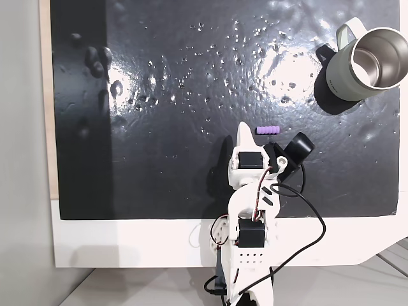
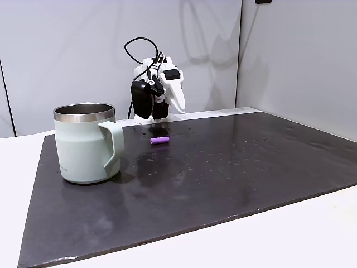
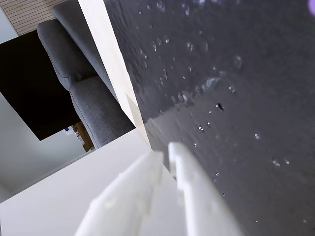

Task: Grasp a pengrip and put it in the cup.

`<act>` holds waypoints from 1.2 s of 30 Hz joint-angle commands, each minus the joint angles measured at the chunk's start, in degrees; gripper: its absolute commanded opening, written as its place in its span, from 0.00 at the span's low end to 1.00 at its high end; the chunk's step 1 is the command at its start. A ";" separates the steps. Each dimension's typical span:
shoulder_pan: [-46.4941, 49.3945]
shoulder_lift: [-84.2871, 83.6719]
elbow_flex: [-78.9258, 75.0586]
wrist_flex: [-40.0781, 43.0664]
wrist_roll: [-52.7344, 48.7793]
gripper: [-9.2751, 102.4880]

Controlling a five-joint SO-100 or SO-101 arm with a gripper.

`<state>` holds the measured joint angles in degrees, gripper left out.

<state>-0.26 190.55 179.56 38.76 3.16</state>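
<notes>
The purple ribbed pengrip [image 1: 268, 130] lies on its side on the black mat, just right of my gripper [image 1: 243, 129] in a fixed view taken from above. From the side it shows as a small purple cylinder [image 2: 159, 140] in front of the folded arm. My gripper [image 2: 179, 108] hangs above the mat behind it, touching nothing. In the wrist view the two white fingers [image 3: 165, 151] lie together with nothing between them. The pale grey-green cup [image 1: 366, 64] stands upright at the mat's far right corner, its steel inside bare. In the side view this cup [image 2: 86, 142] stands at the left.
The glossy black mat [image 1: 191, 95] covers most of a white table [image 1: 127, 242]. Black cables [image 1: 312, 223] loop off the arm near the table's front edge. A black round camera part [image 1: 297, 148] sticks out beside the wrist. A grey sofa [image 3: 83, 93] lies beyond the table.
</notes>
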 commanded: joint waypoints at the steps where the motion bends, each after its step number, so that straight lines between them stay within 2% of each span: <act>1: 0.09 0.70 3.08 -2.46 -0.18 0.08; 6: 0.35 0.70 -2.46 -2.72 -6.15 0.08; 12: -2.37 -2.64 -16.61 6.24 -9.84 0.08; 23: 1.41 -34.19 -54.40 27.69 -9.58 0.10; 29: 2.11 -48.43 -68.91 38.76 -7.29 0.12; 36: 4.13 -65.48 -81.39 49.57 -7.65 0.25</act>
<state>2.37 129.64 104.59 85.43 -4.83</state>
